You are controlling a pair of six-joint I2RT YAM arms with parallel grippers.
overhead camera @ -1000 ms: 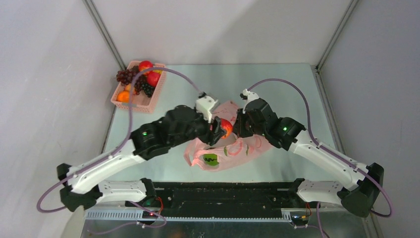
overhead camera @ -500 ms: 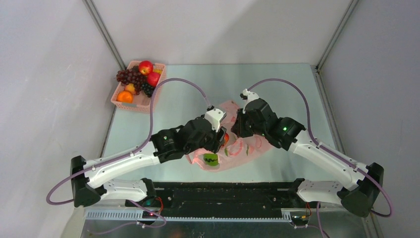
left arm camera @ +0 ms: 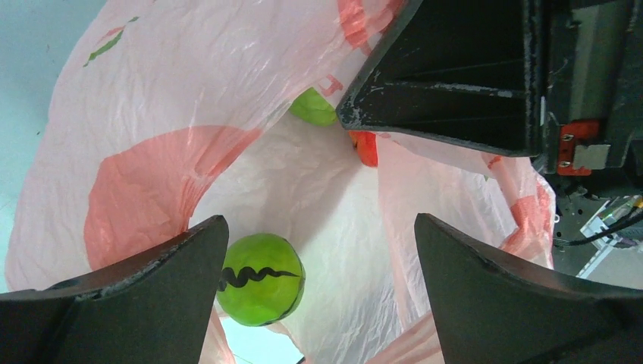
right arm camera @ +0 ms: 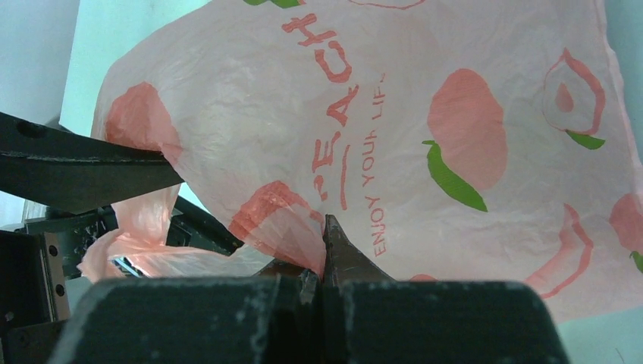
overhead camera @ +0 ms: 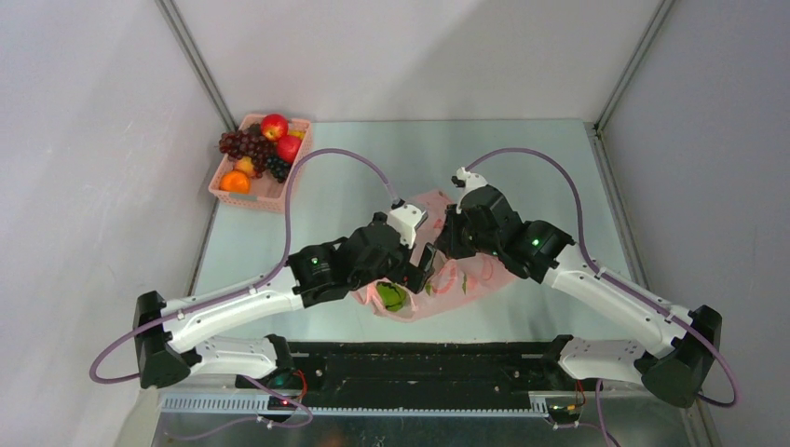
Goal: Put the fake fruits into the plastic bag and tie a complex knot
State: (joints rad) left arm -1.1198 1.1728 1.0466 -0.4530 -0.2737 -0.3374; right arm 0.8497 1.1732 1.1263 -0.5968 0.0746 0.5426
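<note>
The left gripper hangs with fingers spread wide over the mouth of a thin, translucent pink plastic bag printed with peaches. The bag lies on the pale green table between the two arms. Inside it rest a glossy green plastic fruit marked with a black zigzag, a second green fruit and a red fruit. The right gripper, fingers pressed together, pinches a fold of the bag's film. A red apple, dark grapes and an orange sit in a pink lattice basket at the far left corner.
</note>
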